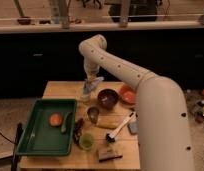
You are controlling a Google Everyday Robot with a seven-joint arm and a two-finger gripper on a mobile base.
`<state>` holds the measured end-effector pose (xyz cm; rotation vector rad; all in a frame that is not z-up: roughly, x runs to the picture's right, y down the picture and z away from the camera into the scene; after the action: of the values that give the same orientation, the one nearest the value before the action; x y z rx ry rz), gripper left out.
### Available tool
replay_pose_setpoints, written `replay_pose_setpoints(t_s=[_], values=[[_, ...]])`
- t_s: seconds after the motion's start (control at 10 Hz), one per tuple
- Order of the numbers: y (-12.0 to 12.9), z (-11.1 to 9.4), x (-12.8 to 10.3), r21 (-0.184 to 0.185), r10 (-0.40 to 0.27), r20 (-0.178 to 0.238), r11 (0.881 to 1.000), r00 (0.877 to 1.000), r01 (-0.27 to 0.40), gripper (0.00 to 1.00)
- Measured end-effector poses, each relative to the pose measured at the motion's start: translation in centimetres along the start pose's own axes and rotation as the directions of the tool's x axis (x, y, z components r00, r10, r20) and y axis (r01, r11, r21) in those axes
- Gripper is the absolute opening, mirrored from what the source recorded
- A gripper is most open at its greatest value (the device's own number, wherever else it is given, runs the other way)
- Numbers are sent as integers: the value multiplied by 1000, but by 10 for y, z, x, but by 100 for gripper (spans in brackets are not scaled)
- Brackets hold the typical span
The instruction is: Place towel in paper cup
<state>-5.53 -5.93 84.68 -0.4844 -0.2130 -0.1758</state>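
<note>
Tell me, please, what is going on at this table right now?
The robot's one arm reaches over the wooden table, with its gripper pointing down near the far edge. A pale blue towel is bunched at the gripper, just above what looks like the paper cup, beside a dark bowl. The towel does not appear to be inside the cup yet. A green tray also sits on the table.

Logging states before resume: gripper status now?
One gripper, above the paper cup at the table's back edge, towel at its tip; closed.
</note>
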Motion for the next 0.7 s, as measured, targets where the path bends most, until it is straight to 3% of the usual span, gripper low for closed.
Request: replay_pose_setpoints(t_s=[0.3,0.7], values=[[-3,-3,-16,6,-18,85,1000,996,18,4],[-2,4,-38,-19,-41,198,999,979,45,4]])
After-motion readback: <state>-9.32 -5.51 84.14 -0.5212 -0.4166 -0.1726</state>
